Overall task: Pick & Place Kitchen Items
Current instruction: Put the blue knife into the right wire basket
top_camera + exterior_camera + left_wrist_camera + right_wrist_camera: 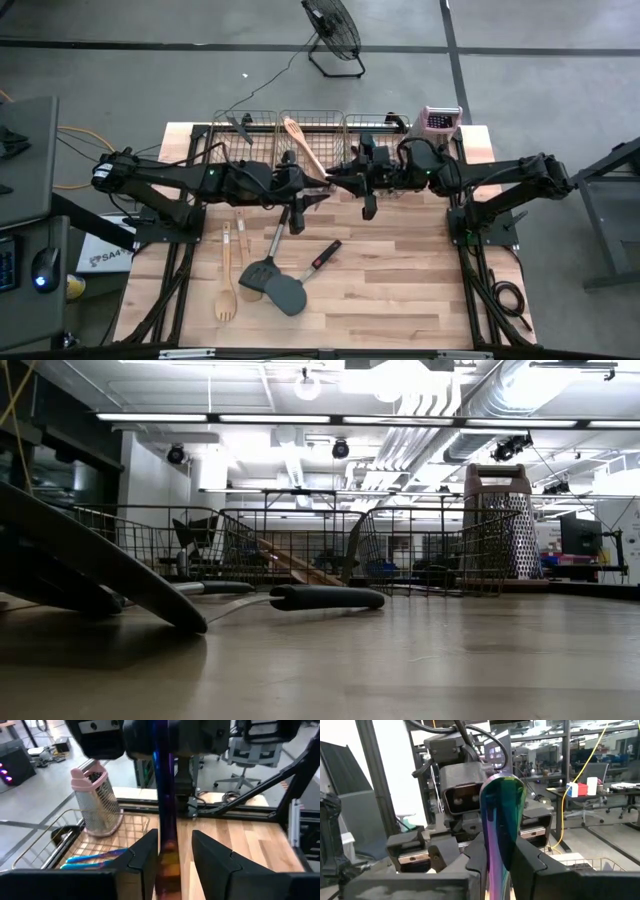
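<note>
A slim iridescent purple utensil (501,827) hangs in mid-air above the table's (400,290) twelve o'clock edge, bridging both arms. The right gripper (500,857) has its fingers clamped on one end; the left gripper (172,852) has fingers either side of the other end, though whether they press it I cannot tell. Behind run three wire mesh baskets (312,130), a wooden spoon (303,145) in the middle one. Toward seven o'clock lie dark grey spatulas (272,282) and pale wooden pieces (228,280).

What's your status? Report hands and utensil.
Right hand shut on the iridescent purple metal utensil, held aloft. Left hand open, straddling its other end. Gold wire basket beyond, pink-topped metal grater beside it.
</note>
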